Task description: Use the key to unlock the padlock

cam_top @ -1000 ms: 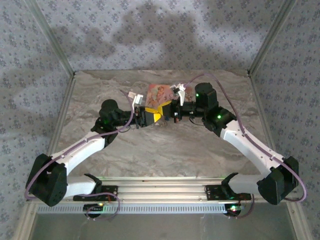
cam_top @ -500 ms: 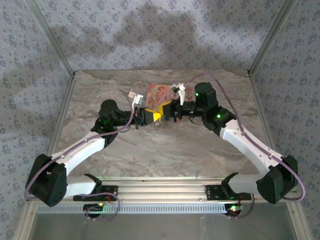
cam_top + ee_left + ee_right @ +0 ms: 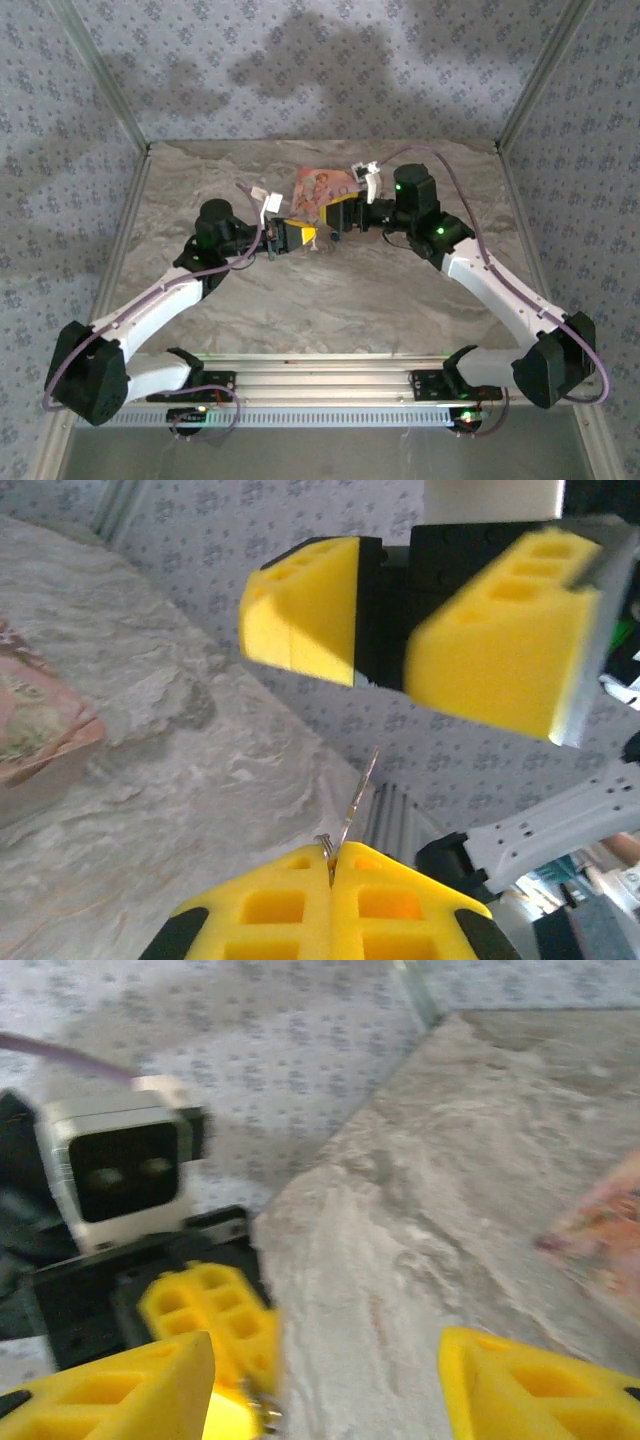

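Patterned wallpaper rings a marbled grey table; left yellow foam fingers, pressed together, pinch a thin silver metal key, its head hidden. Right fingers spread, blurred.

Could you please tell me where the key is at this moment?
In the left wrist view, the key stands pinched in the shut left gripper, its thin blade pointing toward the open right gripper just opposite.
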